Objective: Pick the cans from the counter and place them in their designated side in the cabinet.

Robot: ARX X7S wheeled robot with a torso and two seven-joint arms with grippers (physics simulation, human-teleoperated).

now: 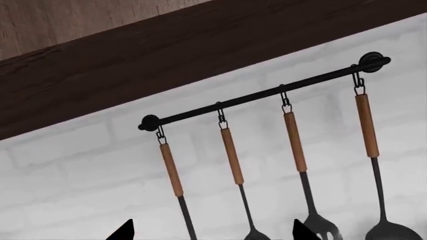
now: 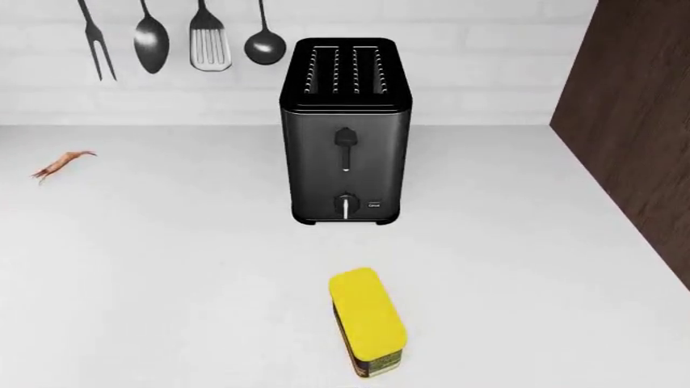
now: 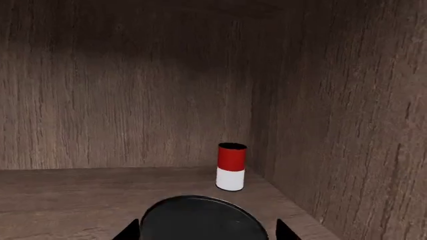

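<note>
Yellow-topped can (image 2: 367, 322) lengthwise toward toaster (image 2: 345, 129); dark-topped can (image 3: 200, 219) between right fingers (image 3: 283, 231); left grip unclear.

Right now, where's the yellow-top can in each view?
Head: yellow-top can low centre, on the counter, in front of the toaster.
Left wrist: not in it.
Right wrist: not in it; the right gripper holds the grey-top can.
Shared landmark: hanging utensils, in head and left wrist views.
</note>
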